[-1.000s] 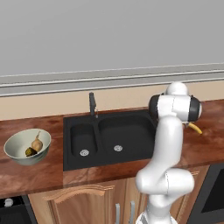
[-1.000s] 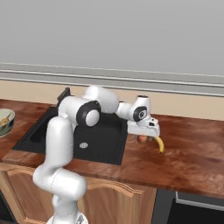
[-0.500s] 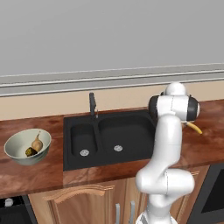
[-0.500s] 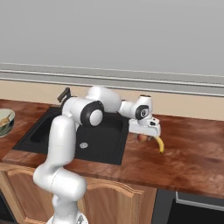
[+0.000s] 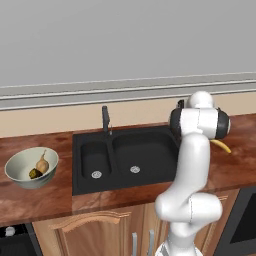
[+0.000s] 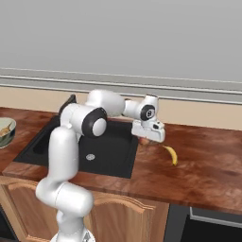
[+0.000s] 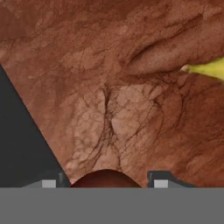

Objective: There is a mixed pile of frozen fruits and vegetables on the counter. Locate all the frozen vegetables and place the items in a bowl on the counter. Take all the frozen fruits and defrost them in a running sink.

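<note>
Pincer (image 7: 105,181) pinching the red apple (image 7: 105,178) just above the worktop (image 7: 109,96); banana (image 6: 170,154) lies near, sink (image 6: 94,146) beside.

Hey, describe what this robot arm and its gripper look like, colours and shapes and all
The arm is glossy white, built from fat rounded tube segments with bulbous elbows. Its joints carry dark, nearly black round caps, one large at the elbow and a small one at the wrist. The gripper is a boxy white block; its fingertips look grey and dark. No cables are visible.

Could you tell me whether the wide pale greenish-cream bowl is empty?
Not empty: the bowl holds a tan bulb and a dark olive-brown lump.
</note>
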Tool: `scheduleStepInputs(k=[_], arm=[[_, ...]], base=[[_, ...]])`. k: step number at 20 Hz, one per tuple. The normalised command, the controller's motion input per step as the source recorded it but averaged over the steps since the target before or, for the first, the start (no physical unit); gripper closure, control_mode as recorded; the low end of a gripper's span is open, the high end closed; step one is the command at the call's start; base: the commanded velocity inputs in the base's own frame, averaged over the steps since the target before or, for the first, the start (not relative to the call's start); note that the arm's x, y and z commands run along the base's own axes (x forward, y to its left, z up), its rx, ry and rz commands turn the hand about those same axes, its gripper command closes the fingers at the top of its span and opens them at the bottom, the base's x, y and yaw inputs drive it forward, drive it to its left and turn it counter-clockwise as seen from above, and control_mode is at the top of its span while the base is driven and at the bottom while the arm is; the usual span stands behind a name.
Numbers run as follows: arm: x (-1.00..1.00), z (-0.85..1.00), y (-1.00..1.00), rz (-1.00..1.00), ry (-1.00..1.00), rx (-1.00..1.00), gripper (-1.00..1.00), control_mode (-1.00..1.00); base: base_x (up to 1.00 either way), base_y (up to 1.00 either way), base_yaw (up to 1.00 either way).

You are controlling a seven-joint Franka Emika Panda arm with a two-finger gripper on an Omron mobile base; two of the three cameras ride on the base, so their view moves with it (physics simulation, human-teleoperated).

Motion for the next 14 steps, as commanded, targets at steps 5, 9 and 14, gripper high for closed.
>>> scheduleStepInputs(k=[5, 9, 14], arm=[[0.02, 0.37, 0.98, -0.06, 0.01, -0.06, 1.0, -1.0], [0.3, -0.23, 1.0, -0.01, -0.04, -0.01, 1.0, -1.0], [0.19, -0.42, 0.88, -0.01, -0.17, -0.01, 1.0, -1.0]], base=[[0.0, 0.0, 0.0], [0.0, 0.0, 0.0], [0.0, 0.0, 0.0]])
